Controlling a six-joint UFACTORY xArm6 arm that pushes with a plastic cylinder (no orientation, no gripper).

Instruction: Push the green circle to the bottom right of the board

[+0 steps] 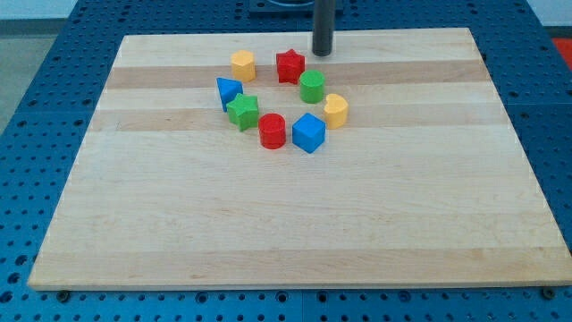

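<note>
Pale wooden worktop (295, 215) on a blue pegboard base, blocks ringed near the view's top.

No hand on this arm, only a dark rod holding nothing; my tip (322, 53) sits near the top edge, just above the green circle (312, 88) and right of the red star (290, 65). The circle lies between that star and the yellow heart (335, 110), with the blue cube (308, 132) below. To push well, I would judge it best to start at the circle's lower-left side and steer it up-right, passing clear of heart and cube.
</note>
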